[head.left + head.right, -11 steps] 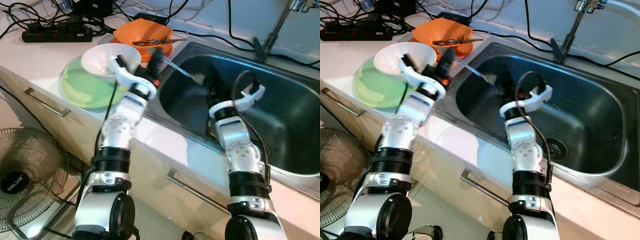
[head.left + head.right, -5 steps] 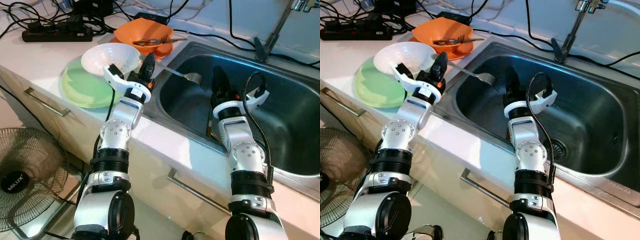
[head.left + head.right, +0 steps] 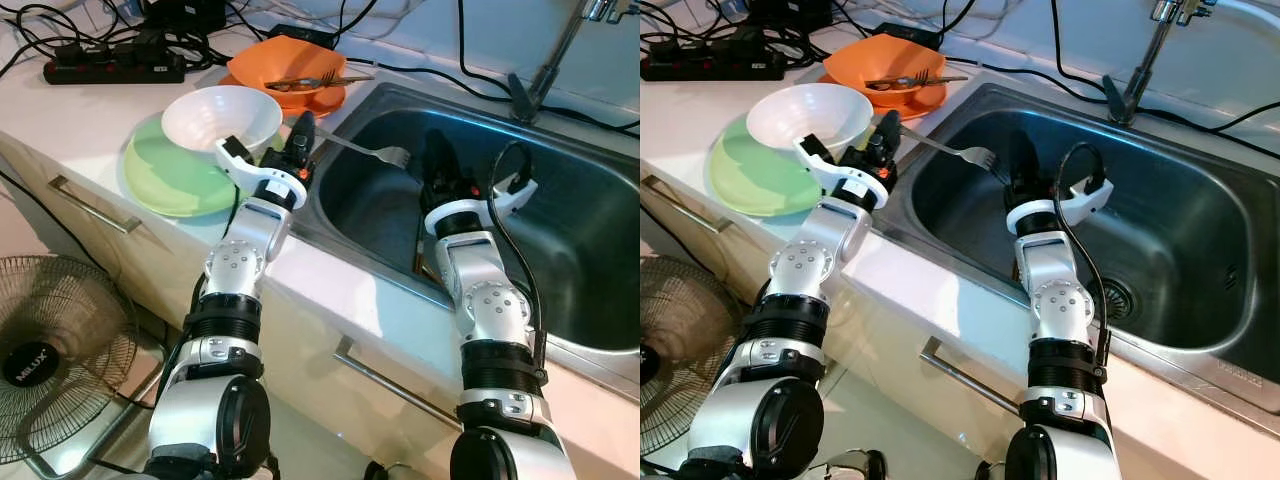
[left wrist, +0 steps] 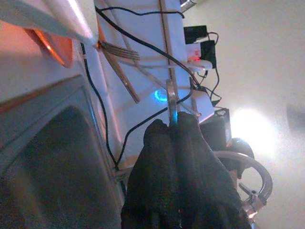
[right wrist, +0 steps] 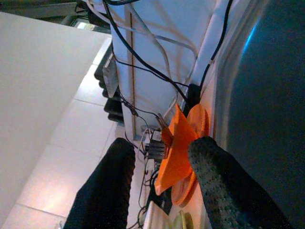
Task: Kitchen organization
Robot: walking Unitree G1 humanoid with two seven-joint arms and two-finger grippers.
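The left gripper (image 3: pixel 303 137) stays clamped on the handle of a silver fork (image 3: pixel 372 151), which it holds out over the near left corner of the steel sink (image 3: pixel 560 250); the tines point toward the middle of the basin and hang clear of its floor. Compared with a second ago, the fork has come down a little and now lies nearly level, and the left wrist has drawn back toward the counter edge beside the white bowl (image 3: pixel 222 115) that sits on the green plate (image 3: pixel 165 180). The right gripper (image 3: pixel 437 162) has turned a little over the basin and now points toward the back wall, its two black fingers (image 5: pixel 214 181) spread apart with nothing between them. It hangs just right of the fork's tines, not touching them. Behind the bowl, the orange bowl (image 3: pixel 285 65) on its orange plate holds another fork (image 3: pixel 318 80), unmoved.
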